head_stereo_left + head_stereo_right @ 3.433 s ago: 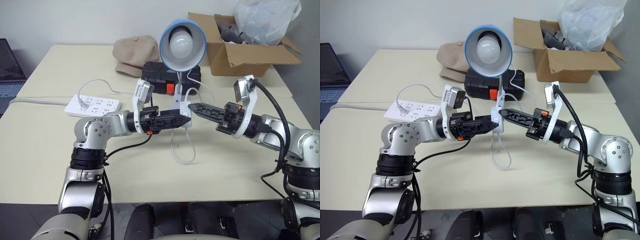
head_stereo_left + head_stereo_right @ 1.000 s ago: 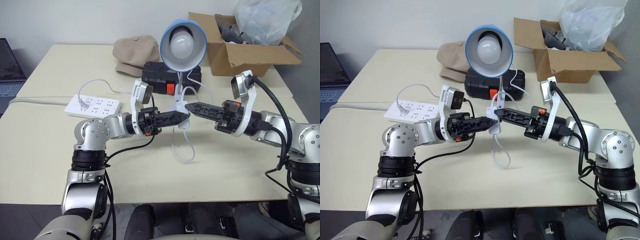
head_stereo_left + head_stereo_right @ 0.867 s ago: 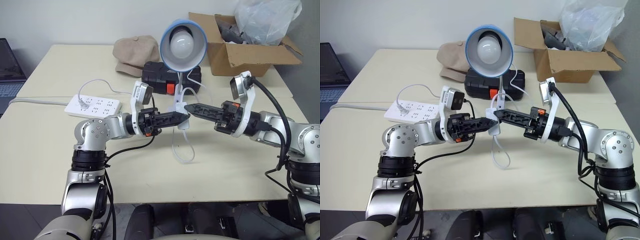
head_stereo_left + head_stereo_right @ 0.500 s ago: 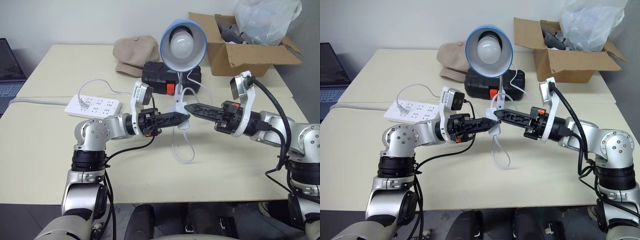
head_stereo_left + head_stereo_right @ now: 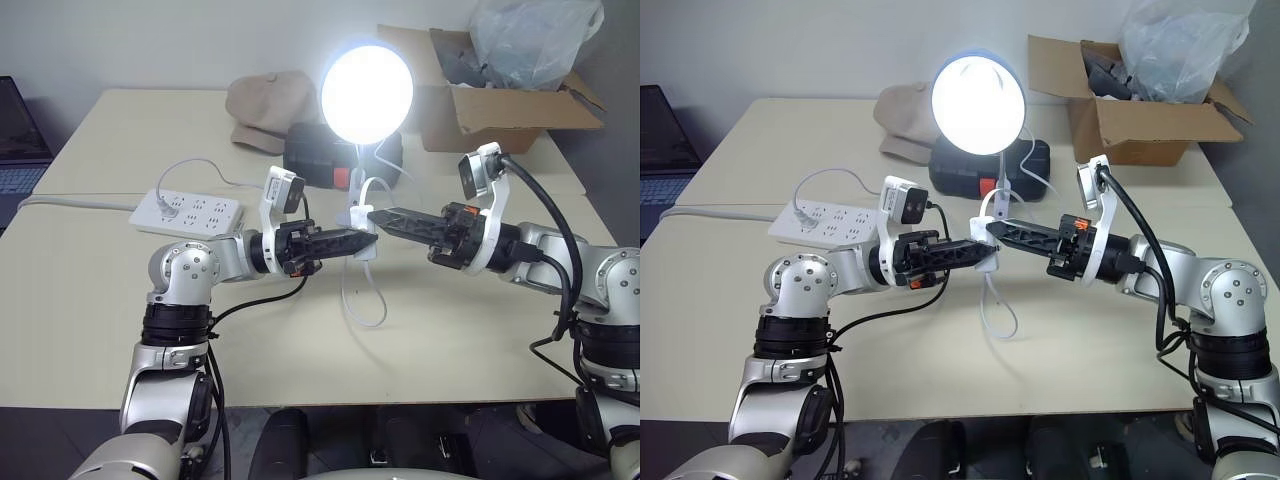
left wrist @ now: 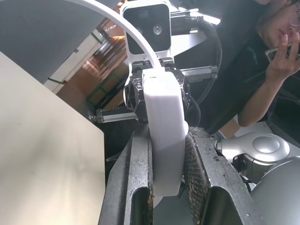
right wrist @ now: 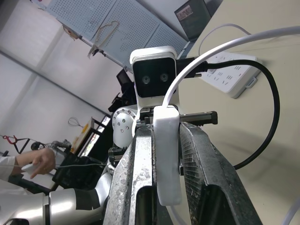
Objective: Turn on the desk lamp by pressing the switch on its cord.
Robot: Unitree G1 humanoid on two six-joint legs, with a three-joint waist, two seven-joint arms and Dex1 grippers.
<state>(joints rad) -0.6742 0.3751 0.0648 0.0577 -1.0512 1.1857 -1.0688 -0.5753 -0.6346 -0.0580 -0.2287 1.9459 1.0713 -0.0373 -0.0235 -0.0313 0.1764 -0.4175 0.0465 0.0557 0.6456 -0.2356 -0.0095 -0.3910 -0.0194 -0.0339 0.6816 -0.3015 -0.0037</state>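
Now glowing: light-blue-shaded desk lamp (image 5: 366, 93) at back of cream surface (image 5: 90, 300), previously dark. Left gripper (image 5: 364, 240) and right gripper (image 5: 376, 216) both clamping white inline switch (image 6: 163, 140) on thin white cord (image 5: 996, 310), mid-air. Risking second press or cord yank toppling lamp.

You see the desk lamp (image 5: 366, 92) glowing bright white, a thin light-blue rim round its shade. Below the lamp, the white cord (image 5: 360, 295) loops over the pale cream table (image 5: 90, 300), and its white switch (image 6: 164, 136) sits between dark, worn fingers. Both the left claw (image 5: 366, 241) and right claw (image 5: 376, 216) are black, on silver arms. Left of the lamp lie a tan cap (image 5: 268, 105) and a white power strip (image 5: 188, 211); behind it a black case (image 5: 325, 158) with an orange latch; right of it a brown cardboard box (image 5: 500, 105).
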